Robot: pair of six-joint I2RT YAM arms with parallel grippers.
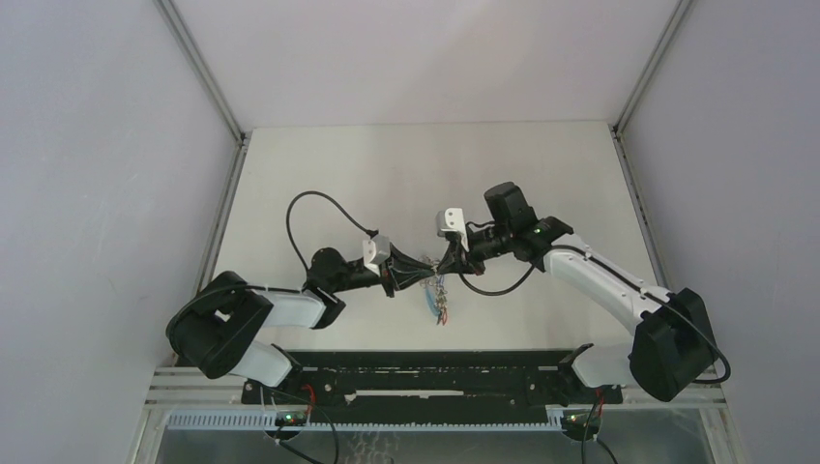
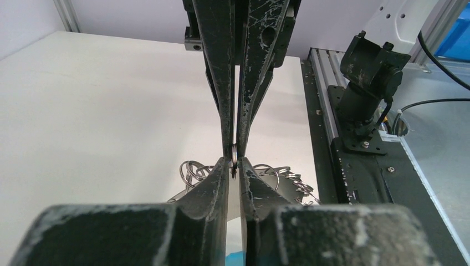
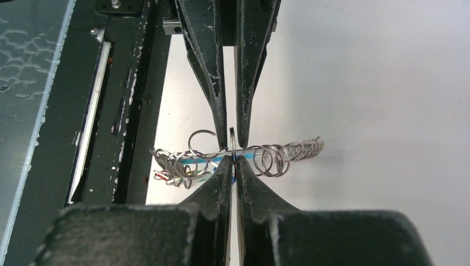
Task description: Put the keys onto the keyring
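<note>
You've got both grippers tip to tip above the table, with the keyring between them.
Your right gripper is pinched shut where the wire passes. Your left gripper shows a narrow slit, with a small ring edge-on at its tips. Small silver rings dangle beneath.

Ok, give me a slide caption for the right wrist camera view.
Right gripper and left gripper meet tip to tip at the keyring, its small rings fanned along the wire.
</note>
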